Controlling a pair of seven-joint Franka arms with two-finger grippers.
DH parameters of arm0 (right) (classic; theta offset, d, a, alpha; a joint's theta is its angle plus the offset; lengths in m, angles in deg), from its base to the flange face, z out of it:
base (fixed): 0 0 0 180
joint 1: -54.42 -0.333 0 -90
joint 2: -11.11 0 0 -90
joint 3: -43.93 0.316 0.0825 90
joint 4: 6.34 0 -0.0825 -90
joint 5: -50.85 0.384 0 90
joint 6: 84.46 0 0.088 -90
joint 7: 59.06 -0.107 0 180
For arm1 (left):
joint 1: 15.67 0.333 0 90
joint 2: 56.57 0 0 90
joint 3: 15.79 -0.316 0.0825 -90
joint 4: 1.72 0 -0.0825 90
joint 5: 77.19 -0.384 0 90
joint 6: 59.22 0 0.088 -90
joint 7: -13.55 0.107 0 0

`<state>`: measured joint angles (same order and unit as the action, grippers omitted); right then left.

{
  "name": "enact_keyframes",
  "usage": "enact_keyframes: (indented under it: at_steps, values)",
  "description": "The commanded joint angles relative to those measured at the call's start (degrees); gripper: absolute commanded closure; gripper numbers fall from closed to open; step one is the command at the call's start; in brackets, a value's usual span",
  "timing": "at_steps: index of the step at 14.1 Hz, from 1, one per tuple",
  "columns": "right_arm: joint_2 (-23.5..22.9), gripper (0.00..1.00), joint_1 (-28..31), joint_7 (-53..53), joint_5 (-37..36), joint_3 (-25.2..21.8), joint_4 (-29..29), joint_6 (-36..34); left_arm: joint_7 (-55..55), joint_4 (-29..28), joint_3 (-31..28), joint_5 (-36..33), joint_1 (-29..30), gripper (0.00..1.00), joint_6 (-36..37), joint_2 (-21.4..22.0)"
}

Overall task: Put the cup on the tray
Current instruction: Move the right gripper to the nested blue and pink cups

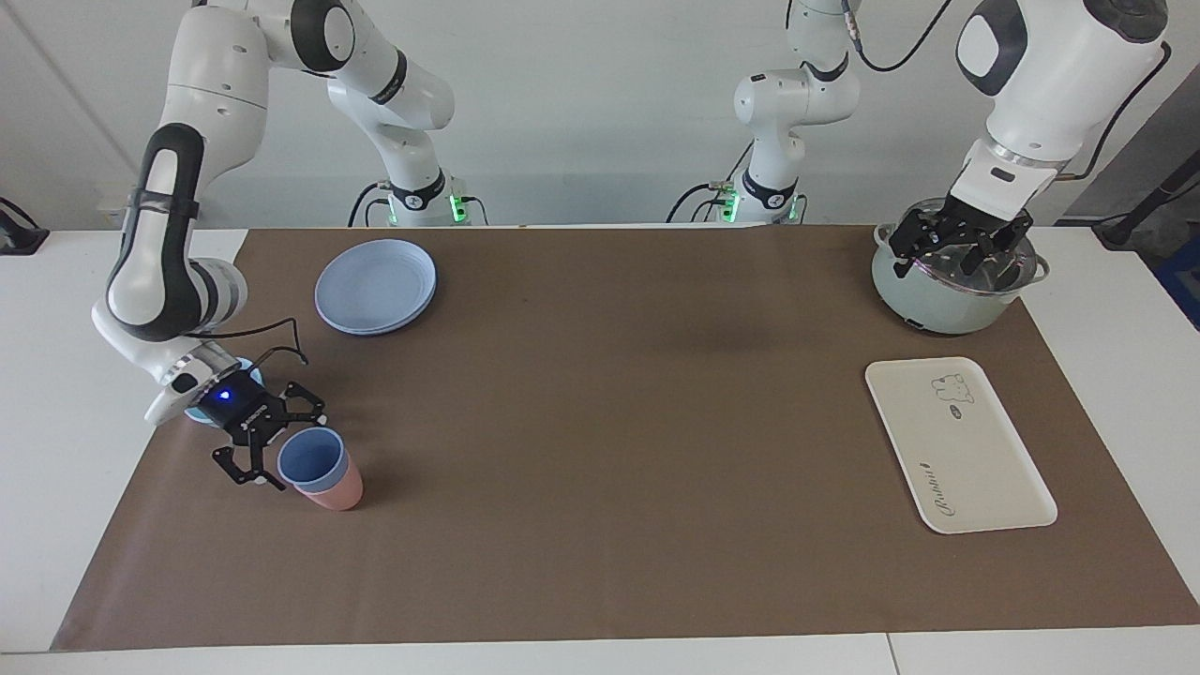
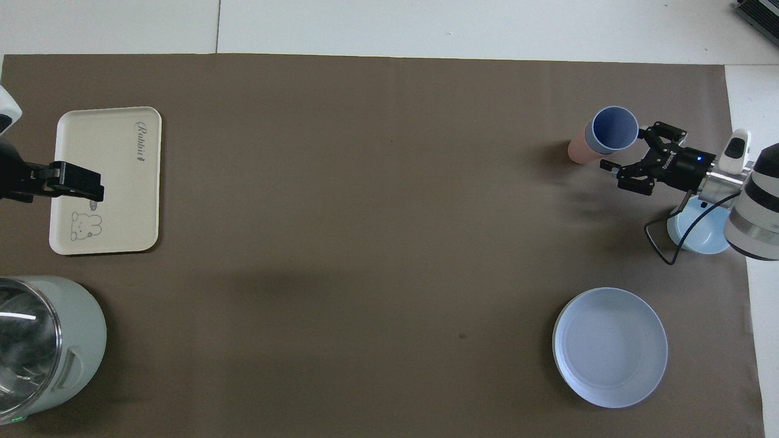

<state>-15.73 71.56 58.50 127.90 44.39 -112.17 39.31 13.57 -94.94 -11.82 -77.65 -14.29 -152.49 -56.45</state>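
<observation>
The step in hand was the reach: the right end effector (image 1: 274, 441) hung open just beside the cup (image 1: 312, 460), which sat nested in a pink cup (image 1: 336, 491) at the right arm's end of the worktop (image 1: 600, 450); the tray (image 1: 975, 469) lay well apart; the left end effector (image 1: 956, 246), open, waited over the tray; next, I judged, the jaws had to straddle the blue rim and close without lifting the pink one.

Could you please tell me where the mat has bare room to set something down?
The mat's whole middle is bare, between the tray and the stacked cup. It is crowded at the right arm's end: right gripper, open beside the cup, bowl, plate.
</observation>
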Motion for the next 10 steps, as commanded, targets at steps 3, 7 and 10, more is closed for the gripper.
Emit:
enact_keyframes:
  at_steps: [3, 7, 10]
  values:
    - [-1.5, 0.00, -1.2, 1.5, 4.2, 0.2, 1.5, 1.7, 0.0, -1.4, 0.3, -0.8, 2.1, 0.00, -3.1, 1.4]
    - [-1.6, 0.00, -1.4, 1.5, 4.6, 0.2, 1.6, 2.1, 0.2, -1.4, 0.3, -0.8, 2.2, 0.00, -3.3, 1.4]
    - [-1.6, 0.00, -2.0, 1.8, 5.1, 0.3, 1.5, 2.0, 0.1, -1.4, 0.3, -0.8, 2.2, 0.00, -4.3, 1.4]
